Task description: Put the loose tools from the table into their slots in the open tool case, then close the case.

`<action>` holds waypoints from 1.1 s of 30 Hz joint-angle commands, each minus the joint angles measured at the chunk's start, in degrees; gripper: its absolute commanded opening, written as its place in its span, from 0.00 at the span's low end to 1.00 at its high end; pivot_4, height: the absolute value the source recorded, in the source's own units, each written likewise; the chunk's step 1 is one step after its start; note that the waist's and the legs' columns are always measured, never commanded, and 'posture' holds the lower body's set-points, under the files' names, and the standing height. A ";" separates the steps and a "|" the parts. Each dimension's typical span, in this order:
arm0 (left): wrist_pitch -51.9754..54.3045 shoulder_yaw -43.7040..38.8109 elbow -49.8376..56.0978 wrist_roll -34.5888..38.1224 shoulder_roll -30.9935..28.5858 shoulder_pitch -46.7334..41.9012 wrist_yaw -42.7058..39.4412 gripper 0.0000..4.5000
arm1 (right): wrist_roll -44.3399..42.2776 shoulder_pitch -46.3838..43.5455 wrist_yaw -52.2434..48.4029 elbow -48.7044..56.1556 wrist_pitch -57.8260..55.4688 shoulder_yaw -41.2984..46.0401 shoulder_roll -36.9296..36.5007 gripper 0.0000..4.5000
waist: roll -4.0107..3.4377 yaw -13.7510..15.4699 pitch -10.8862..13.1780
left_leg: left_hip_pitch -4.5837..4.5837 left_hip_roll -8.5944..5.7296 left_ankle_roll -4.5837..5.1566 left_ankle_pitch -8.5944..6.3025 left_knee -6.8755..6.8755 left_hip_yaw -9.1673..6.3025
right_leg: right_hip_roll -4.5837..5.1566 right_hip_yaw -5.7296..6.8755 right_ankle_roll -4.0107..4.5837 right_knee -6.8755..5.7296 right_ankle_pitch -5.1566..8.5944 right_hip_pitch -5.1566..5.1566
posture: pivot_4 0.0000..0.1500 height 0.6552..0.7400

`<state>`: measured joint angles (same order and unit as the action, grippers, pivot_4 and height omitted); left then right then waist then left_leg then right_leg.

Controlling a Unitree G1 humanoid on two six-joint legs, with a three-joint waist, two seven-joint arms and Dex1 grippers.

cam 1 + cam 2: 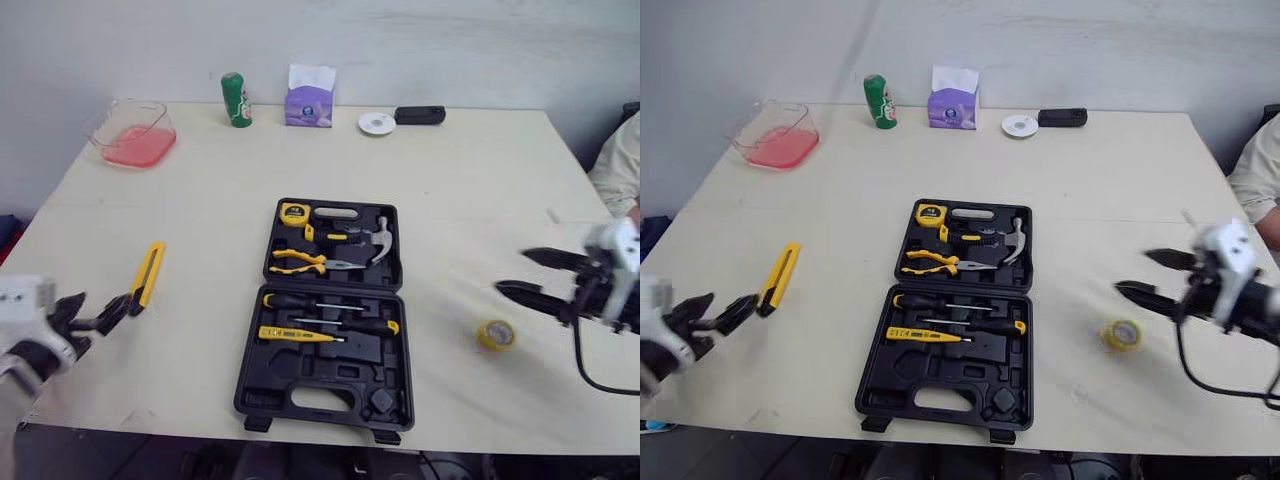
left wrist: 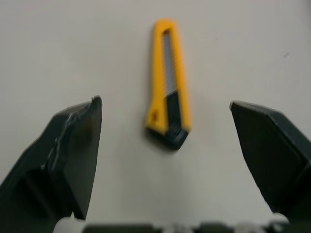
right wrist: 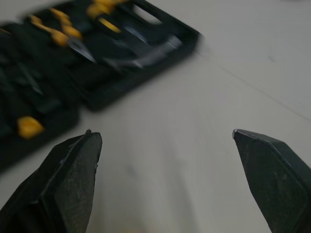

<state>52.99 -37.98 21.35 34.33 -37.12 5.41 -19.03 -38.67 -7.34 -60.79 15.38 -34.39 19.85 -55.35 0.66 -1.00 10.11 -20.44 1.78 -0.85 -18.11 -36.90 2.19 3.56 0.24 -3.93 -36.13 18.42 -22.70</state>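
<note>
Left end effector (image 2: 165,102) spread facing yellow-black utility knife (image 1: 148,273), 9 o'clock of open black tool case (image 1: 243,400); right end effector (image 1: 512,271) spread, 3 o'clock.

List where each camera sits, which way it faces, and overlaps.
Eye views: head, facing forward and down at table, tool case; left claw, right claw show.
Left wrist view: along the open left claw toward the utility knife.
Right wrist view: along the open right claw toward the tool case.
Both wrist targets also show in eye views.
</note>
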 commanded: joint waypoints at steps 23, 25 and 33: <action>5.81 13.24 -12.46 -10.80 -2.05 -11.55 5.10 0.72 | -5.05 -20.01 5.01 15.13 -5.84 -20.27 10.61 1.00 | 0.22 -0.59 0.02 | -0.71 -0.10 -0.02 0.15 -0.22 -0.06 | 0.13 0.09 -0.05 -0.34 -0.06 -0.79 | 1.00 0.82; 5.53 12.94 -12.40 -10.83 -1.80 -11.69 5.05 0.53 | -4.81 -20.23 5.13 14.88 -5.69 -20.39 10.81 1.00 | 0.22 -0.56 0.02 | -0.70 -0.09 -0.04 0.16 -0.21 -0.07 | 0.13 0.09 -0.01 -0.38 -0.04 -0.82 | 1.00 0.82; 5.01 14.69 -0.33 -6.25 -4.07 -16.61 0.35 0.32 | -5.54 -18.15 6.28 15.82 -7.91 -18.11 9.28 1.00 | 0.31 -0.46 0.06 | -0.78 -0.09 -0.04 0.16 -0.22 -0.08 | 0.13 0.11 -0.01 -0.38 -0.04 -0.85 | 1.00 0.82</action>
<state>58.60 -24.10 13.63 25.37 -39.02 -8.12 -15.67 -42.87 -26.00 -54.51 29.17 -41.58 -0.71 -44.85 0.97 -1.46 10.17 -21.27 1.70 -0.89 -17.95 -37.12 2.10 3.69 0.36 -3.94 -36.49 18.38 -23.58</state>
